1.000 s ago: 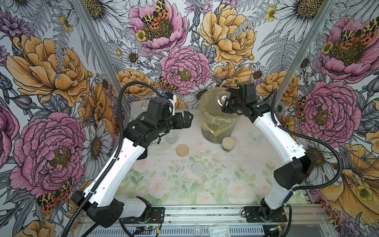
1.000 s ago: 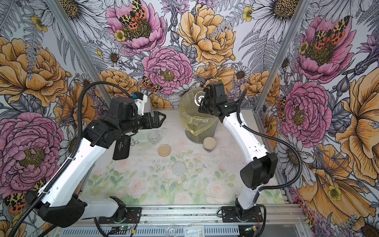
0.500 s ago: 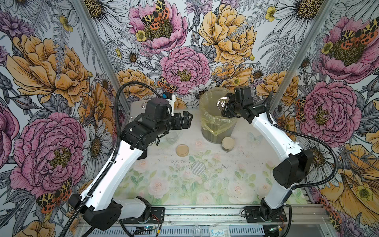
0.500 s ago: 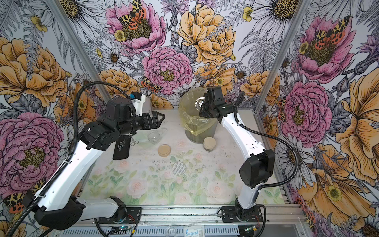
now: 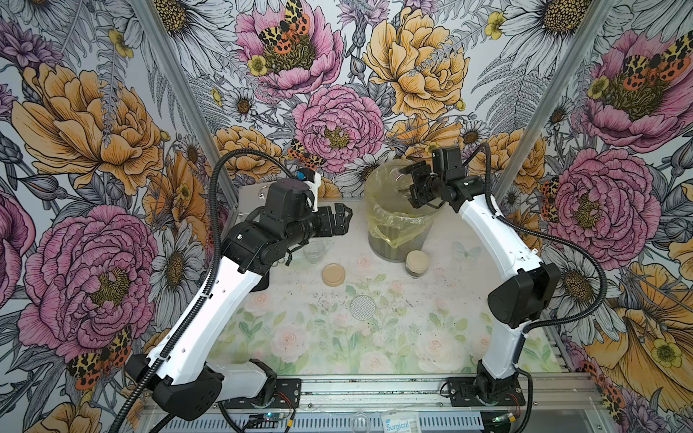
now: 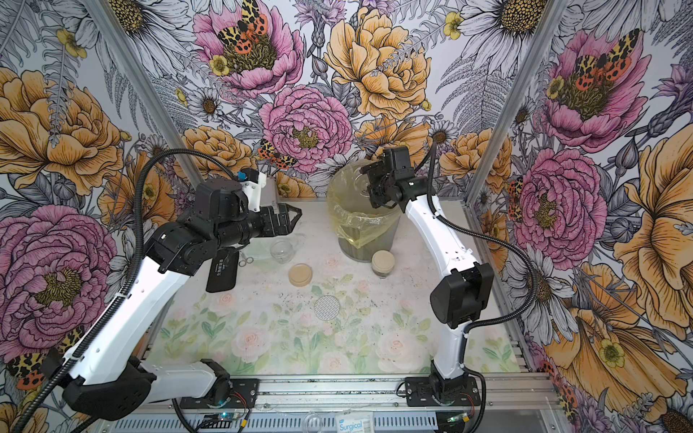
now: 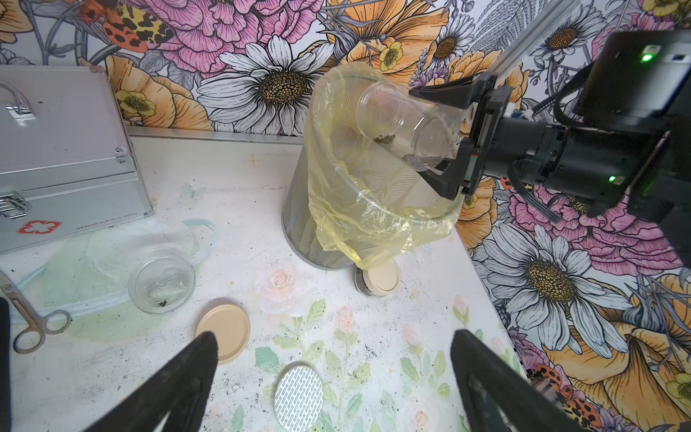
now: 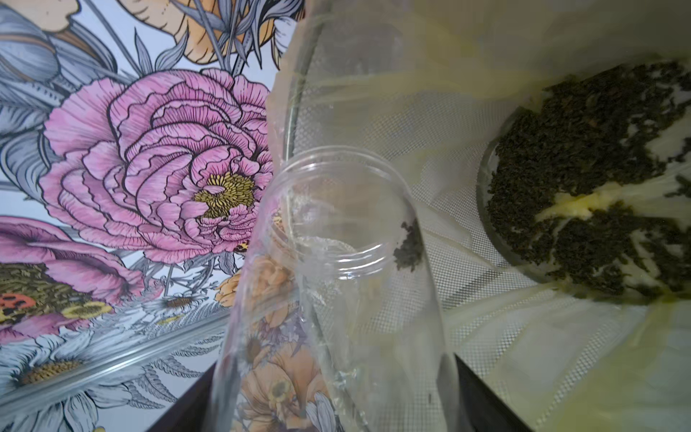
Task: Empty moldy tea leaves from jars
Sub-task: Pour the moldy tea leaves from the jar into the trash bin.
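My right gripper is shut on a clear lidless jar, tipped mouth-down over the bin. A small clump of tea leaves clings at its mouth. More tea leaves lie on the bin's bottom. An open jar stands on the table, almost empty. A jar with a tan lid stands against the bin. My left gripper hovers open and holds nothing.
A loose tan lid and a silver-white dotted lid lie flat mid-table among scattered crumbs. A silver case and scissors sit at the back left.
My right gripper has turned above the bin with the jar in it. The left arm has barely moved.
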### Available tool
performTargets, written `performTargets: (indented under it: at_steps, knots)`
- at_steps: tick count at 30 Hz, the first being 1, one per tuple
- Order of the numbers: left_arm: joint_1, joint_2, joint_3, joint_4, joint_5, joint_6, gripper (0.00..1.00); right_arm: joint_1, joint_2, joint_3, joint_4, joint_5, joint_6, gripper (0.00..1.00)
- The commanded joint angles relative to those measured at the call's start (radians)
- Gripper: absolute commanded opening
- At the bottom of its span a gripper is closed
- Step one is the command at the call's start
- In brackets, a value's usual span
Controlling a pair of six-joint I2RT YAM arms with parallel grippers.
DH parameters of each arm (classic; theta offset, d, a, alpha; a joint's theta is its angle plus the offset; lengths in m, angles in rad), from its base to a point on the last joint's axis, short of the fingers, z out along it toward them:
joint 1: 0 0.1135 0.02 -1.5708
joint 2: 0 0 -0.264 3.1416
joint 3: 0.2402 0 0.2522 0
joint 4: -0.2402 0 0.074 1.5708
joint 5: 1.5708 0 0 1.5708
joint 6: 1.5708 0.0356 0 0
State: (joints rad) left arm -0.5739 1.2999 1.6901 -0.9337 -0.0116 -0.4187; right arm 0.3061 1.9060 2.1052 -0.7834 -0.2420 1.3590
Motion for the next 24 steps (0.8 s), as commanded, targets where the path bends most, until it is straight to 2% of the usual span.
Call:
performTargets:
  at_steps: [1,2,5,8,11,12,18,24]
  knots:
    - [-0.003,0.003,-0.001,0.024,-0.015,0.018,0.99,-0.002,0.016,0.115,-0.108,-0.08,-0.391,0.0]
    - [-0.004,-0.002,-0.008,0.026,-0.02,0.02,0.99,-0.005,0.024,0.134,-0.118,-0.114,-0.481,0.0]
    - [0.002,-0.009,-0.026,0.035,-0.013,0.021,0.99,-0.007,0.06,0.214,-0.218,-0.105,-0.703,0.0]
    - [0.013,-0.01,-0.032,0.035,0.003,0.027,0.99,-0.008,0.171,0.447,-0.464,-0.035,-0.905,0.0]
    - [0.027,-0.009,-0.034,0.037,0.013,0.034,0.99,-0.007,0.327,0.772,-0.737,0.063,-1.073,0.0]
    - [0.033,-0.008,-0.035,0.037,0.018,0.034,0.99,-0.008,0.343,0.81,-0.78,0.085,-1.115,0.0]
    - [0.046,0.005,-0.044,0.052,0.042,0.035,0.99,0.002,0.272,0.68,-0.753,0.246,-1.308,0.0]
    - [0.048,0.01,-0.059,0.064,0.053,0.033,0.99,0.075,0.237,0.67,-0.656,0.451,-1.666,0.0]
